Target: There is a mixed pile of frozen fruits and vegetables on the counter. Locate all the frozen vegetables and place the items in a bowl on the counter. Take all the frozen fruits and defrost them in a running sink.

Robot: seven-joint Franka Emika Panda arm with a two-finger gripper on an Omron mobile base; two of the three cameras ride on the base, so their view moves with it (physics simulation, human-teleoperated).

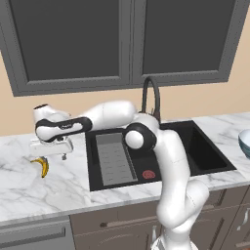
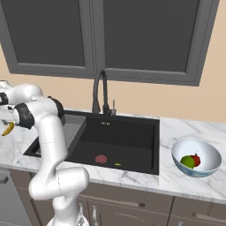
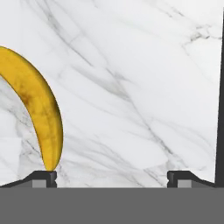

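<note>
A curved yellow banana (image 1: 42,165) (image 2: 8,129) (image 3: 38,111) lies on the white marble counter (image 1: 29,190) left of the sink (image 1: 195,149) (image 2: 128,139). My gripper (image 1: 50,155) (image 3: 111,177) hangs open just above the counter, beside the banana's right end. In the hand view the banana's tip sits over the left fingertip (image 3: 43,177), outside the gap. The pale blue-white bowl (image 2: 207,154) (image 1: 245,141) stands right of the sink and holds a green ball (image 2: 187,161) and a red round piece (image 2: 196,159). A small yellow-green piece (image 2: 117,164) lies in the basin.
The black arched faucet (image 1: 151,97) (image 2: 99,90) rises behind the sink. A grey ribbed tray (image 1: 114,158) fills the basin's left part, near a reddish drain (image 1: 149,174) (image 2: 101,159). Dark wall cabinets (image 1: 122,39) hang overhead. The counter's front edge (image 1: 73,207) runs close below.
</note>
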